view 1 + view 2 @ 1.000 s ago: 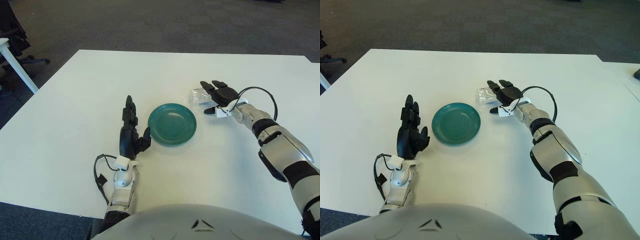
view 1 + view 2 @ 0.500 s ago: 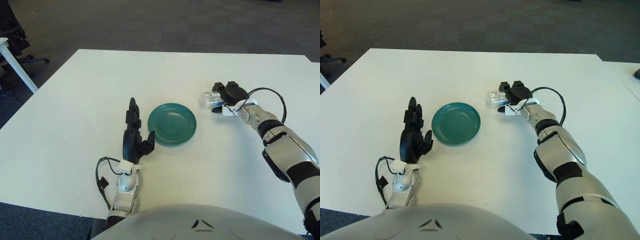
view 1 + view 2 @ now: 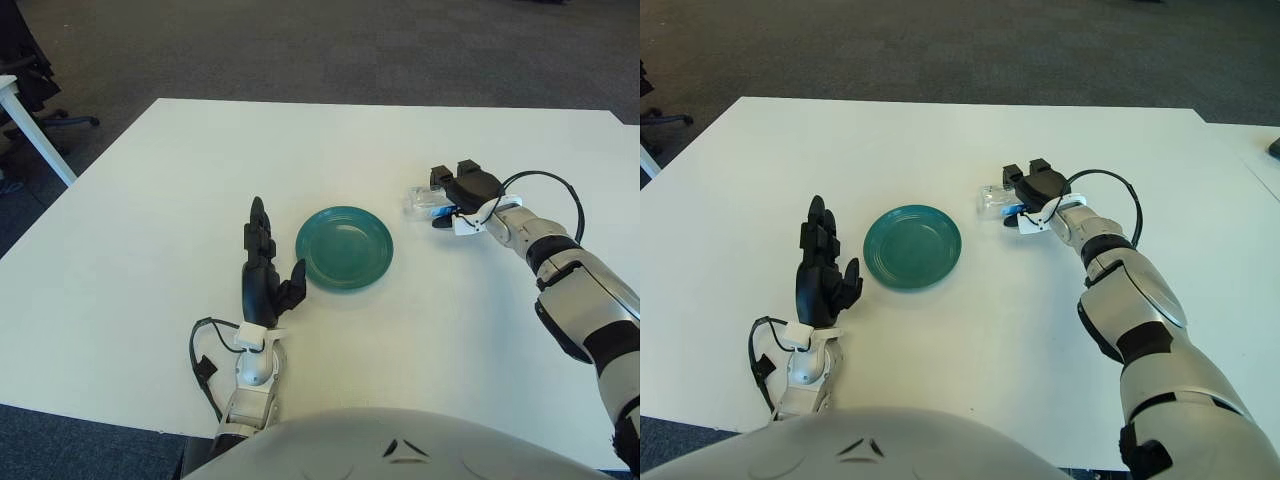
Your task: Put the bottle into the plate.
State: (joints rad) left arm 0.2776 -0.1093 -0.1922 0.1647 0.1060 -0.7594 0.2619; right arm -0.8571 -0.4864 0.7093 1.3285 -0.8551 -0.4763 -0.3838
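- The white table [image 3: 150, 200] is a broad, smooth, matte slab; dark carpet lies beyond its far edge, and at about 10 o'clock a white leg of another table [image 3: 35, 135] and black chair wheels [image 3: 55, 118] show at the frame's border
- The plate [image 3: 344, 247] is a round, shallow, glossy teal dish near the middle of the table, with nothing in it
- The bottle [image 3: 422, 201] is small, clear plastic, lying on its side at about 2 o'clock from the plate, apart from its rim; a blue part shows near the fingers
- The right hand [image 3: 468, 190] is black with blocky fingers curled around the bottle's right end, gripping it; whether the bottle touches the table cannot be told
- A black cable [image 3: 545, 185] loops from the right wrist over the white forearm
- The stretch of table between bottle and plate is bare white surface
- The left hand [image 3: 264, 272] shows at about 8 o'clock from the plate, just beside its rim, palm upright, its black fingers straight and spread, holding nothing
- A thin black cable [image 3: 200, 350] curls beside the left wrist
- Much of the bottle is hidden behind the right hand's fingers, so its cap end is hard to make out
- The robot's grey rounded torso [image 3: 400, 445] cuts off the near table edge, and the right arm runs out of the frame at 4 o'clock
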